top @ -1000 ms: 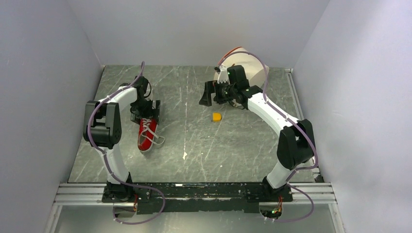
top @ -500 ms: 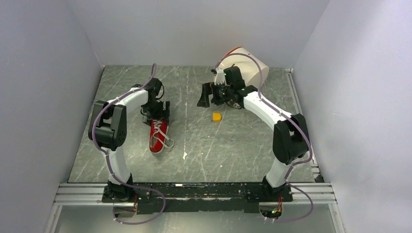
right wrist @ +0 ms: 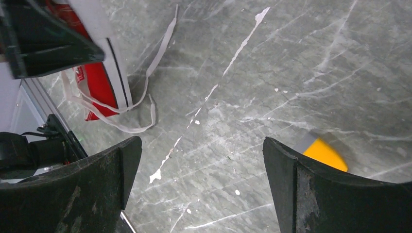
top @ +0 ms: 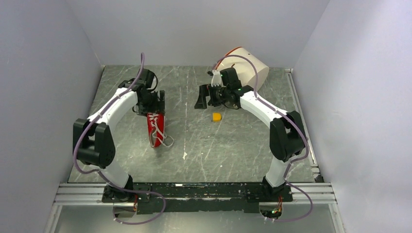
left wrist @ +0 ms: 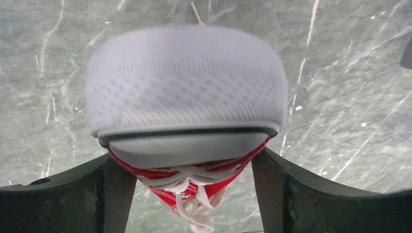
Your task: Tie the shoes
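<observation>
The red sneaker with a white sole hangs above the grey table, left of centre, and its loose white laces trail at its near end. My left gripper is closed on the shoe's far end. In the left wrist view the shoe fills the gap between the fingers of the left gripper, its red sides touching both, and the laces hang untied. My right gripper is open and empty over bare table. The right wrist view of the right gripper shows the shoe at upper left.
A small yellow block lies near the table's middle, just right of my right gripper, and shows in the right wrist view. A white round container with a red rim lies at the back. Grey walls close in three sides.
My left arm has carried the shoe to the right and turned it, so it points more straight at the near edge. My right gripper has drifted slightly left, still open.
</observation>
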